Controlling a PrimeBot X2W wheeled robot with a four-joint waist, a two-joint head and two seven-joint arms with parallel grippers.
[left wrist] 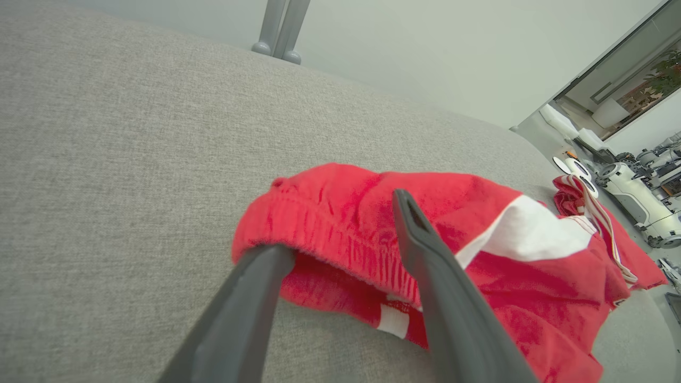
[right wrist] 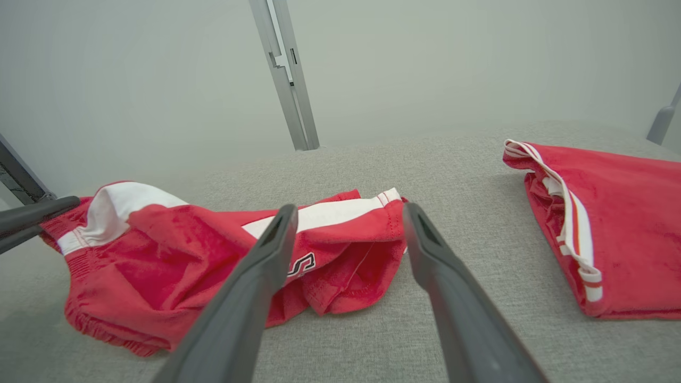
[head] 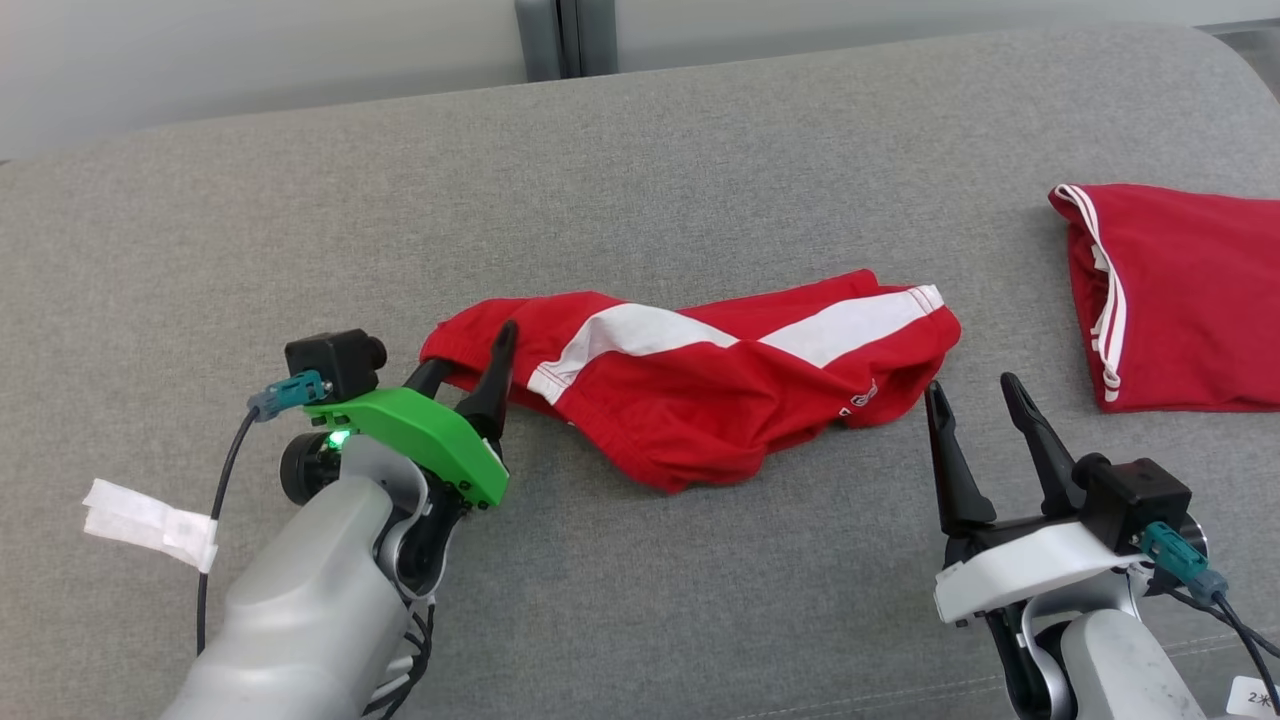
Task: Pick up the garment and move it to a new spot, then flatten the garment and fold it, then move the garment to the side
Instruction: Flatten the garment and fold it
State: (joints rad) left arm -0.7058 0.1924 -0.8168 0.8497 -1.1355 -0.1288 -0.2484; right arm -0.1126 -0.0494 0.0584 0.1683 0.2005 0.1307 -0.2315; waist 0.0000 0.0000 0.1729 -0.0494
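While the left gripper [head: 472, 352], jaws apart, straddles its waistband [left wrist: 319, 234] and the right gripper [head: 972, 384] gapes, the garment [head: 700, 395] lies left-to-right.

Other red cloth [head: 1190, 300] cut off at right edge. Left gripper [left wrist: 336, 226] one fingertip hidden under garment [left wrist: 330, 202], maybe inside waistband.

The crumpled red cloth garment [head: 700, 400] carries broad white bands; the folded red garment [head: 1190, 300] shows thin white edge stripes. The fabric-covered tabletop [head: 600, 180] is plain grey. The left claw [head: 470, 365] has a green mount, the right claw [head: 972, 390] a white one
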